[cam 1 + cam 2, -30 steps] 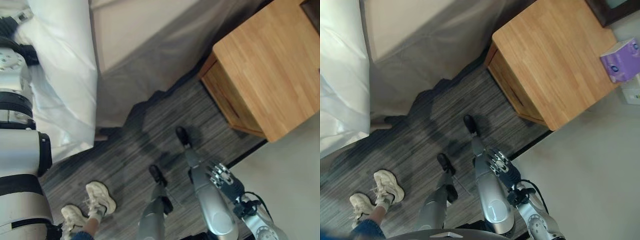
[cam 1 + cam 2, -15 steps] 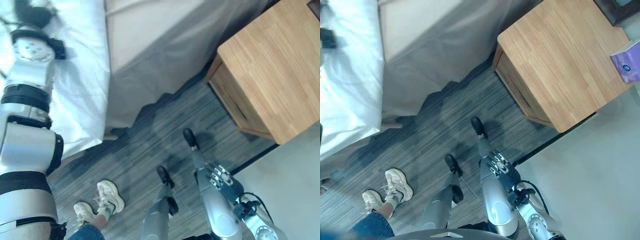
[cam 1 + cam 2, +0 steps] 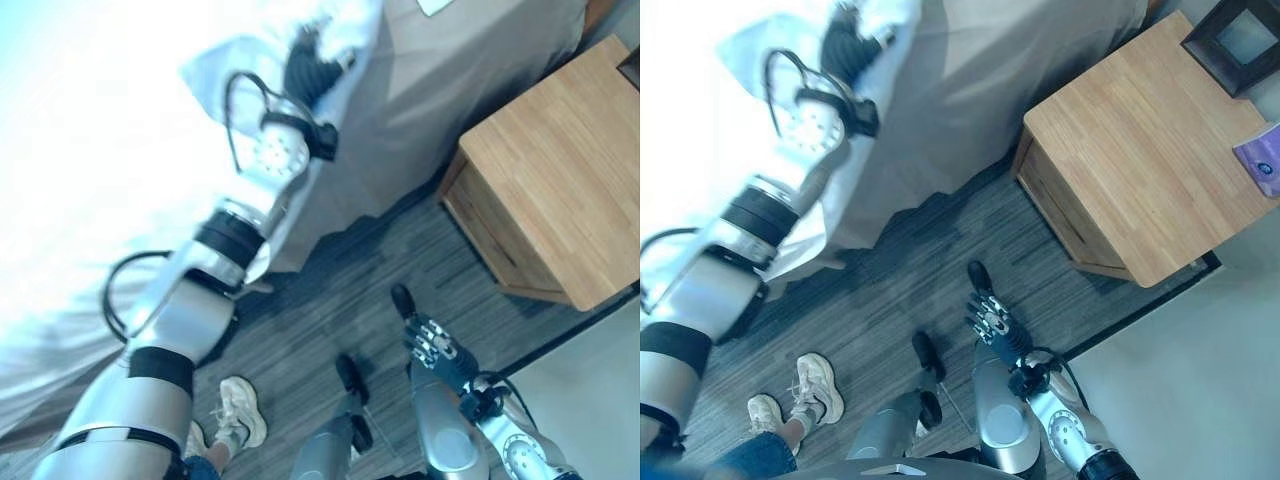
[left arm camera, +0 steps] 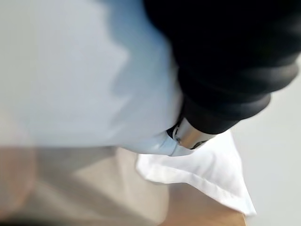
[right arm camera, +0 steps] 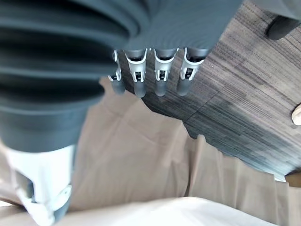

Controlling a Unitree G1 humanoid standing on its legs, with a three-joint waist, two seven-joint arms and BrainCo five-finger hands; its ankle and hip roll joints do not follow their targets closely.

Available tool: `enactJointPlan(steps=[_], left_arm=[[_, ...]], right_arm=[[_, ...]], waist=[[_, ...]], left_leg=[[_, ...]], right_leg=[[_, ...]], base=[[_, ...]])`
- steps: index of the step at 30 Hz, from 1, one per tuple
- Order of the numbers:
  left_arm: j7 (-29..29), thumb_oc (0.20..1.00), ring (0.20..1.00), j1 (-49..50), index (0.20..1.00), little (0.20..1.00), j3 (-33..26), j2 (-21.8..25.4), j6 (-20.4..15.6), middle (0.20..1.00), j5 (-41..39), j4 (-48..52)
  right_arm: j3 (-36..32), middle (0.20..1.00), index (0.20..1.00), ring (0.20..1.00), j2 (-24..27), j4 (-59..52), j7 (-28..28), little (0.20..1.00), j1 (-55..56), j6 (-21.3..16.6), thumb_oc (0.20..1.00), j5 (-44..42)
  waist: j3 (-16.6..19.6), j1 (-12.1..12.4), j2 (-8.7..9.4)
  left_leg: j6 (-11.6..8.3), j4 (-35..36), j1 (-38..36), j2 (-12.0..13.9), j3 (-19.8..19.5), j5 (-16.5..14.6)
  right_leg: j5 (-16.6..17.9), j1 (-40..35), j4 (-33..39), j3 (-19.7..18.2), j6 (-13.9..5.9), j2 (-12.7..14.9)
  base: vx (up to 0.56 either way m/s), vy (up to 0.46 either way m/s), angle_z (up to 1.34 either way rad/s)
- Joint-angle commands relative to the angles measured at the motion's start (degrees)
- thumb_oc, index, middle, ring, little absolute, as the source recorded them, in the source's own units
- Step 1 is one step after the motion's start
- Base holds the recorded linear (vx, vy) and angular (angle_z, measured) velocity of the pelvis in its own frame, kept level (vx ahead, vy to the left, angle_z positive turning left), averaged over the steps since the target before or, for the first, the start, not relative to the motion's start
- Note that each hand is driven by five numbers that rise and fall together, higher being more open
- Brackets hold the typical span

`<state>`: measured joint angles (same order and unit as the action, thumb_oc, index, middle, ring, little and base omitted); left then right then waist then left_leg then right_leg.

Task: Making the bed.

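A white duvet (image 3: 110,150) covers the upper left of the eye views and lies over the bed's beige sheet (image 3: 990,80). My left arm reaches up along it, and my left hand (image 3: 308,62) is at the duvet's far edge. In the left wrist view the white cloth (image 4: 117,89) is bunched against the fingers (image 4: 187,135) below the dark cover, and a white corner (image 4: 207,174) hangs over the beige sheet. My right hand (image 3: 990,318) hangs low beside me over the carpet with straight fingers (image 5: 160,70), holding nothing.
A wooden nightstand (image 3: 1140,160) stands to the right of the bed with a dark picture frame (image 3: 1238,40) and a purple box (image 3: 1265,160) on it. A person's white shoes (image 3: 818,385) stand on the grey carpet at lower left.
My left arm has swung up and to the right, and the white duvet has come with it across the bed. The camera has shifted. My right hand still hangs.
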<state>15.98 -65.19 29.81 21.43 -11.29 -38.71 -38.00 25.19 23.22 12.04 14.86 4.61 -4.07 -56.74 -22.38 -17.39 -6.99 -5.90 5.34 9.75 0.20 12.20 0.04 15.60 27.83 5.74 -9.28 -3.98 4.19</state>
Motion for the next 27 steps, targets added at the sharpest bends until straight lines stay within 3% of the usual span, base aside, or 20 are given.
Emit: enactJointPlan(steps=[1,6,14,18,24,25,27], left_arm=[[-9.48,1.000,1.000,-3.54,1.000,1.000,3.37,-16.15,-3.91,1.000,-1.86,4.94],[-13.24,1.000,1.000,-2.41,1.000,1.000,5.07,-11.57,-2.76,1.000,-0.04,7.77],[-15.32,1.000,1.000,-3.03,1.000,1.000,4.56,-2.19,-6.55,1.000,-5.39,24.82],[-14.37,1.000,1.000,2.38,1.000,1.000,-2.07,-1.14,-10.73,1.000,-9.37,38.85],[-14.99,1.000,1.000,16.75,1.000,1.000,-10.21,0.78,-11.63,1.000,-11.55,45.75],[-16.76,1.000,1.000,23.81,1.000,1.000,-12.16,2.07,-10.97,1.000,-12.88,47.55],[-18.05,1.000,1.000,29.53,1.000,1.000,-13.63,3.10,-9.80,1.000,-12.95,48.91]], right_arm=[[2.22,1.000,1.000,1.000,2.56,-2.15,-1.20,1.000,2.03,-1.07,1.000,-0.92],[1.03,1.000,1.000,1.000,3.67,-2.53,-0.94,1.000,2.68,-0.77,1.000,0.03],[-0.98,1.000,1.000,1.000,5.02,-2.50,-0.08,1.000,4.54,-0.03,1.000,2.05],[-4.53,1.000,1.000,1.000,4.15,-2.09,-3.15,1.000,5.90,-1.68,1.000,5.72],[-11.58,1.000,1.000,1.000,3.38,-2.61,-6.98,1.000,5.50,-4.31,1.000,13.18],[-15.16,0.200,0.200,0.200,4.29,-3.60,-8.97,0.200,3.51,-5.59,0.200,14.15],[-18.03,0.200,0.200,0.200,4.93,-5.51,-10.29,0.200,2.22,-6.68,0.200,15.57]], waist=[[1.07,-6.74,-2.61],[1.85,-7.06,-3.77],[5.18,-4.83,-6.49],[7.87,-2.88,-6.59],[11.28,-0.47,-5.42],[12.32,0.57,-4.95],[12.95,1.21,-4.67]], left_leg=[[-0.32,-0.34,0.63,1.22,0.09,2.27],[-0.15,-0.34,-0.06,0.87,0.24,2.06],[-0.02,-0.34,-1.50,0.26,-2.06,2.04],[0.17,-0.34,-2.69,0.23,-3.32,1.70],[0.63,-0.34,-4.05,0.51,-4.11,1.23],[0.87,-0.34,-4.54,0.54,-4.67,1.11],[1.05,-0.34,-4.97,0.55,-5.08,1.03]], right_leg=[[-7.48,-6.75,-1.16,-2.57,-4.08,-1.26],[-7.48,-7.57,-1.19,-3.06,-4.11,-0.85],[-8.38,-10.83,-0.90,-1.11,-3.91,0.13],[-9.11,-12.97,-0.74,0.56,-3.92,0.25],[-9.90,-14.78,-0.74,1.29,-3.74,-0.09],[-10.18,-15.56,-0.74,1.63,-3.74,-0.04],[-10.44,-16.20,-0.74,1.96,-3.69,0.04]], base=[[0.01,0.043,-0.02],[0.01,0.026,-0.03],[0.01,0.004,0.03],[0.01,-0.005,0.11],[0.02,-0.010,0.02],[0.00,0.000,0.00],[0.05,-0.010,0.08]])
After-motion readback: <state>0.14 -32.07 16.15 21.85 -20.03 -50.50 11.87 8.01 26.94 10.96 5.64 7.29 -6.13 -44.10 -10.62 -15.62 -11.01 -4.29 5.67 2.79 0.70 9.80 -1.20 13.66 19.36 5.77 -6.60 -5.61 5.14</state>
